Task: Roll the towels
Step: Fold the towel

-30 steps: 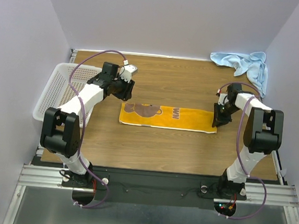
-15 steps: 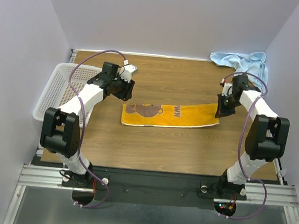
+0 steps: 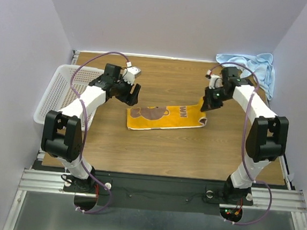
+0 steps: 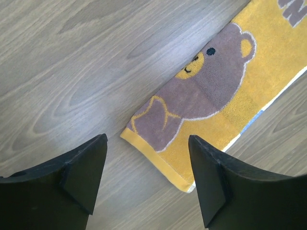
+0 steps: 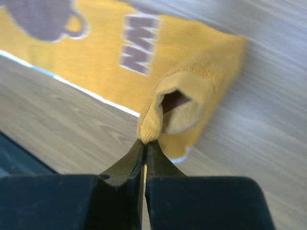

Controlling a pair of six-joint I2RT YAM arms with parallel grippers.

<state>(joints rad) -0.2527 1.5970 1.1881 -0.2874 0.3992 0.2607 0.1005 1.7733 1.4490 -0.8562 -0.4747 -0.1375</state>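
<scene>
Left gripper hovers low, jaws wide apart. Right arm angles inward; right gripper pinched tight on yellow towel fold.

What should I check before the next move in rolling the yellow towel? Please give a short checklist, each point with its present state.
1. Right jaws shut on the yellow towel edge: ok.
2. Held end curled over into a first loop: ok.
3. Left jaws open above the bear end: ok.
4. Towel straight along the table edge: not ok, it slants.
5. Blue towel away from the roll path: ok, bunched in the far right corner.
6. Loop tight enough for a neat roll: cannot tell.
</scene>
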